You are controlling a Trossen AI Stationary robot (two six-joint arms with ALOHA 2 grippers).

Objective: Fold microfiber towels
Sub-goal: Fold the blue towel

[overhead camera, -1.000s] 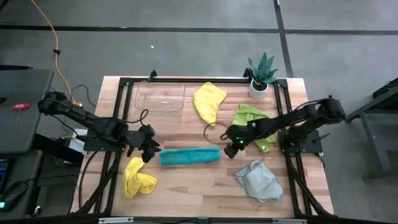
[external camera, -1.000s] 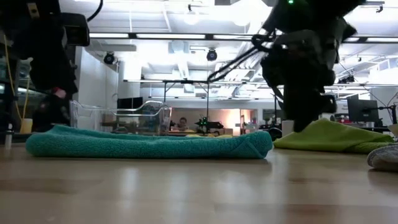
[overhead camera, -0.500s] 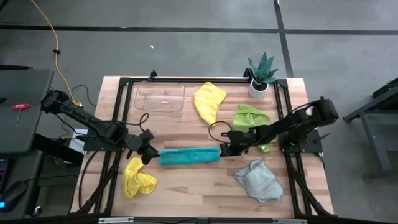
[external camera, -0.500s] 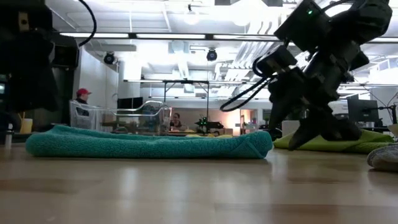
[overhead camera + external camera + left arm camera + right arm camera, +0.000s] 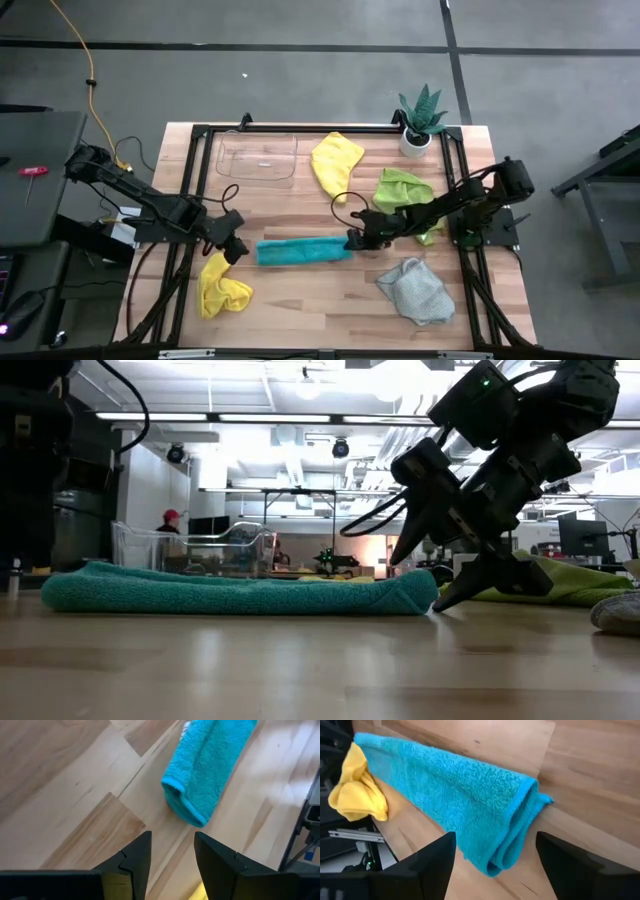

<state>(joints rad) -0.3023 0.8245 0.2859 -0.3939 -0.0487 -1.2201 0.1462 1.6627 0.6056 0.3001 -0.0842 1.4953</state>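
Observation:
A teal-blue towel (image 5: 303,250), folded into a long narrow strip, lies flat on the wooden table, running left to right. My left gripper (image 5: 237,249) stands open just off the strip's left end (image 5: 185,807); in its wrist view the left gripper (image 5: 172,837) has bare wood between its fingers. My right gripper (image 5: 352,240) is open at the strip's right end (image 5: 512,850), slanting down. One finger stands on each side of that folded end, and I see no touch. In the low view the right gripper (image 5: 440,565) hangs beside the towel's end (image 5: 415,592).
A crumpled yellow towel (image 5: 222,285) lies near the front left. A second yellow towel (image 5: 335,163) and a lime green one (image 5: 405,192) lie toward the back, and a grey one (image 5: 415,290) at the front right. A clear tray (image 5: 257,157) and a potted plant (image 5: 420,122) stand at the back.
My right gripper has come down and toward the table's left, up to the teal towel's right end. It has rolled about its own axis, and its fingers have opened wider. My left gripper has sunk a little at the towel's left end. The towel has stayed where it was.

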